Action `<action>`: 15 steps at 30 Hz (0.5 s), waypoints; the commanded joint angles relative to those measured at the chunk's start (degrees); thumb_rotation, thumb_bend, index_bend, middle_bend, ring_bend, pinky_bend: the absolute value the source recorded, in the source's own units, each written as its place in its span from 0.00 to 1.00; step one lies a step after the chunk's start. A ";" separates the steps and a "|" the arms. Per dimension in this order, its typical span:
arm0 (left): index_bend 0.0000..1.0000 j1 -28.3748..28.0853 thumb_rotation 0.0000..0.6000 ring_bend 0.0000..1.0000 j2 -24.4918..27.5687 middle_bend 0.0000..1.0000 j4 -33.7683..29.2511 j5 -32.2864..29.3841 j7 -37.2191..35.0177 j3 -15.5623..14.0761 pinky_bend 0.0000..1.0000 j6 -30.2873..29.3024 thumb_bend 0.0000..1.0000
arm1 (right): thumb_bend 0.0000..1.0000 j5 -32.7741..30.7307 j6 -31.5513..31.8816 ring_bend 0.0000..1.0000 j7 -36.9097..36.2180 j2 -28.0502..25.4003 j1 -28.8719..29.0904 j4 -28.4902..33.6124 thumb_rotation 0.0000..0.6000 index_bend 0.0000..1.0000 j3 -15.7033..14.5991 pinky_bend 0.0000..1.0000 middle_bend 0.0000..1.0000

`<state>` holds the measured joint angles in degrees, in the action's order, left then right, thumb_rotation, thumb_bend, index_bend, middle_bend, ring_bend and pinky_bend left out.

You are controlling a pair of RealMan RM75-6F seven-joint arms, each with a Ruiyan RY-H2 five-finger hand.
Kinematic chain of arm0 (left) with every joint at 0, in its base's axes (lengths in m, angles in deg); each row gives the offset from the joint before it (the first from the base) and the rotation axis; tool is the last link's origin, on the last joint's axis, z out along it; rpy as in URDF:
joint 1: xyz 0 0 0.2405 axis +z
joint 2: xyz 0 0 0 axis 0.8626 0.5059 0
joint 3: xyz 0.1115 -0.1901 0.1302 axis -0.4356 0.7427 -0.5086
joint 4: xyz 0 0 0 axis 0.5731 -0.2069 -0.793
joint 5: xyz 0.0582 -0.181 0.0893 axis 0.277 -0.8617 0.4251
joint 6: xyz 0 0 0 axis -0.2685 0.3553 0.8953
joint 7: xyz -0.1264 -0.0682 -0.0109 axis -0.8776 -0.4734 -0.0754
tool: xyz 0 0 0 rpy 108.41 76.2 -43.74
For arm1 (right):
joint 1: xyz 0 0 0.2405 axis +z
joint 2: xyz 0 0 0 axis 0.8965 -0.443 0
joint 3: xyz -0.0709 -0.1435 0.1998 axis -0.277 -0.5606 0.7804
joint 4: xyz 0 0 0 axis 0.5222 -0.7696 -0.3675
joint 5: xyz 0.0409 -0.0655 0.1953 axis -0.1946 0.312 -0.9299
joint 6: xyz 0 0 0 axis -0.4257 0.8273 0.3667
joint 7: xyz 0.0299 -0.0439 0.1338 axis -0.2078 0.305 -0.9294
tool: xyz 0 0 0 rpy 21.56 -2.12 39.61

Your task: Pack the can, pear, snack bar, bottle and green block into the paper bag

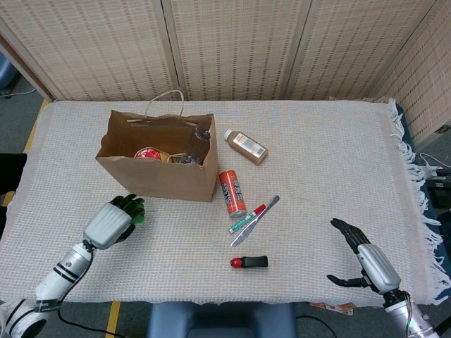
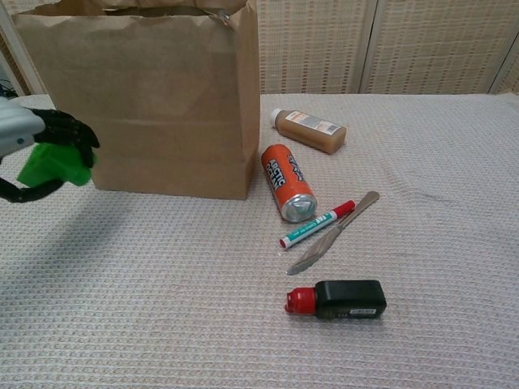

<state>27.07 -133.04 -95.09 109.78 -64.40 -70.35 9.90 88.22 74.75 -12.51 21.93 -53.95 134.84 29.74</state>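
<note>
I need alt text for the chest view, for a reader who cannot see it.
The left hand holds the green block at the left edge, in front of the paper bag. To the right, an orange can, brown bottle, marker and knife lie on the table.

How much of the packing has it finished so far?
Some things already lie inside the paper bag, though I cannot identify them. The left hand holds the green block beside the bag. The can and bottle are still on the table. The right hand is empty.
</note>
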 commanded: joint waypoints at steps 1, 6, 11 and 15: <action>0.73 3.98 1.00 0.68 1.92 0.75 3.19 -4.12 -0.88 3.71 0.74 -6.05 0.65 | 0.04 -0.13 0.02 0.00 0.16 0.13 -0.03 -0.04 1.00 0.00 0.11 0.00 0.00; 0.74 7.19 1.00 0.68 -1.87 0.75 5.07 -12.19 -3.00 13.49 0.75 -15.70 0.65 | 0.04 -0.07 0.13 0.00 0.82 0.46 -0.13 -0.13 1.00 0.00 0.18 0.00 0.00; 0.74 5.96 1.00 0.68 -2.87 0.75 -5.26 -21.90 -9.19 25.74 0.75 -17.63 0.65 | 0.04 -0.15 -0.10 0.00 1.41 0.74 -0.09 -0.30 1.00 0.00 0.23 0.00 0.00; 0.73 3.24 1.00 0.68 -2.91 0.75 -10.28 -23.64 -8.87 30.13 0.75 -16.45 0.65 | 0.04 -0.19 -0.12 0.00 1.61 0.89 -0.02 -0.49 1.00 0.00 0.38 0.00 0.00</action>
<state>32.15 -135.26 -101.15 89.01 -71.85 -44.31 -6.23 88.03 74.63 -10.89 22.81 -53.97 134.35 30.11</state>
